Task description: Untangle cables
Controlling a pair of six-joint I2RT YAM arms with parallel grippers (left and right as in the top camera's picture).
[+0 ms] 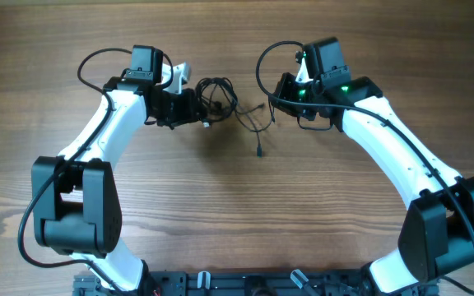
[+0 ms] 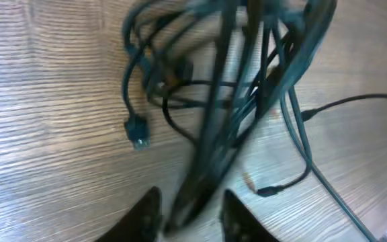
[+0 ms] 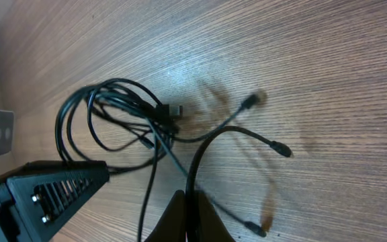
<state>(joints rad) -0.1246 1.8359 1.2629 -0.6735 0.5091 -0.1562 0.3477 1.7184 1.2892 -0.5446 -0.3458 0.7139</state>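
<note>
Left wrist view, nearest the lens: the left gripper (image 2: pixel 190 218) has its fingers spread. A blurred sheaf of the cables (image 2: pixel 240 101) runs between them without filling the gap, so I judge it a loose hold at most. Farther out the strands fan into loops above the worktop (image 2: pixel 39 101), with one small plug (image 2: pixel 137 131) hanging low over the wood.

In the right wrist view, the right gripper (image 3: pixel 187 216) is pressed together, pinching one thin cord (image 3: pixel 200 151) that arcs away from its tips toward a plug end (image 3: pixel 282 150). Beyond it lies the knot (image 3: pixel 158 119) of loops, close to the other arm. That pairing reads as one side steadying the bundle while the other draws a single strand out.

From overhead, the bundle sits between the two grippers at the far middle of the worktop, with loose tails trailing toward the near side. No brand, label or writing can be read anywhere; there is only a green light (image 1: pixel 344 88) on the right arm.
</note>
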